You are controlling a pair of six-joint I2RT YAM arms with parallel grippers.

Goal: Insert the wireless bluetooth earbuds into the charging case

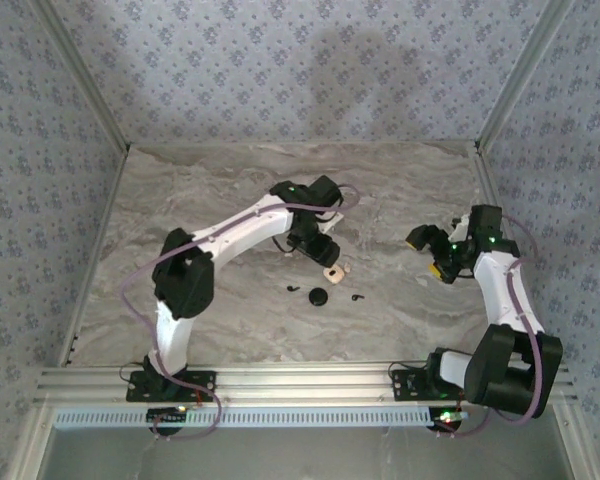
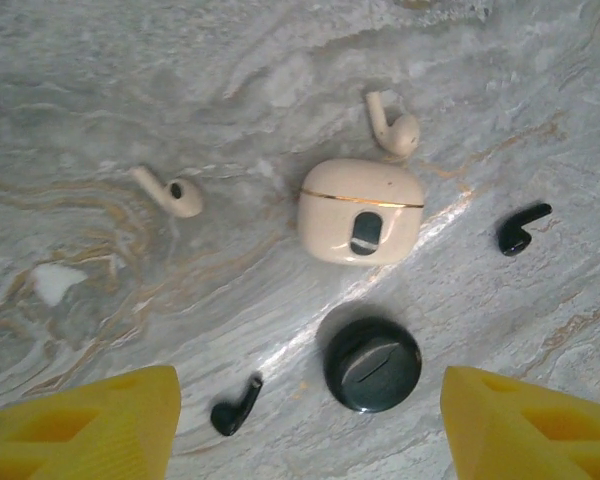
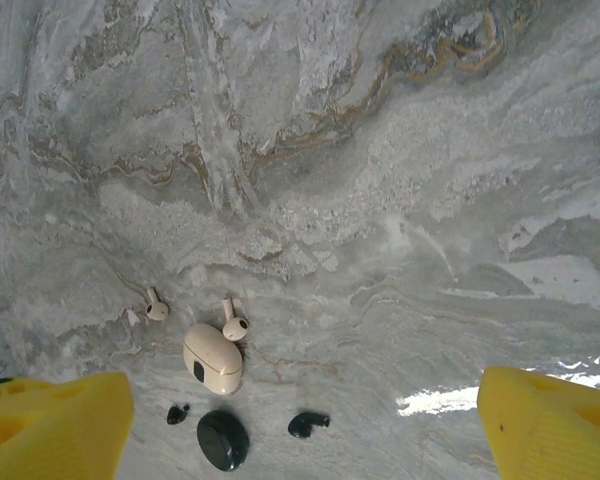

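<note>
I log on my screens: earbuds [image 2: 236, 405] [image 2: 522, 229], black; round case [image 2: 372, 364], black; oval case [image 2: 360, 210], cream, gold line, dark patch; other earbuds [image 2: 170, 191] [image 2: 393, 125], cream; table [image 2: 130, 80], grey marble, tan veins; left fingers [image 2: 90, 425], yellow; walls [image 1: 280, 60], pale blue-grey, small flower print.

Readable text: none from where I look | cream case [image 2: 330, 215]: a thin gold line and a dark oval patch, no lettering I can make out | round black puck [image 2: 372, 365]: a curved groove across its top, no legible mark | marbled table [image 2: 130, 80]: veining, no signs
</note>
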